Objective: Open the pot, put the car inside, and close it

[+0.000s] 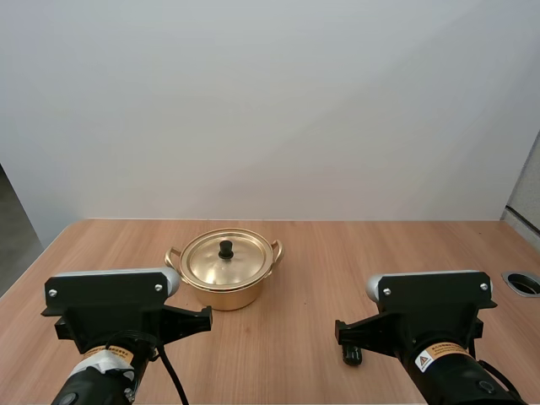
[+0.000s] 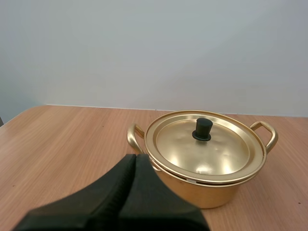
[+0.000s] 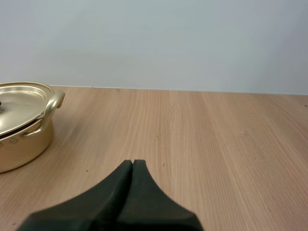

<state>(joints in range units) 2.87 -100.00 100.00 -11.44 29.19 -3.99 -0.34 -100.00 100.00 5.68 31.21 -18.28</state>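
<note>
Pot (image 1: pixel 225 295) of gold-coloured metal stands on the wooden tabletop (image 1: pixel 354 253), left of the middle, with its lid (image 1: pixel 221 263) seated on it and a black knob (image 1: pixel 226 249) on top. The left hand (image 2: pixel 134 157) is closed on nothing, its fingers together as one dark wedge just short of the pot's near handle (image 2: pixel 134 137). The right hand (image 3: pixel 132 162) is likewise closed and empty, over bare wood well apart from the pot.
</note>
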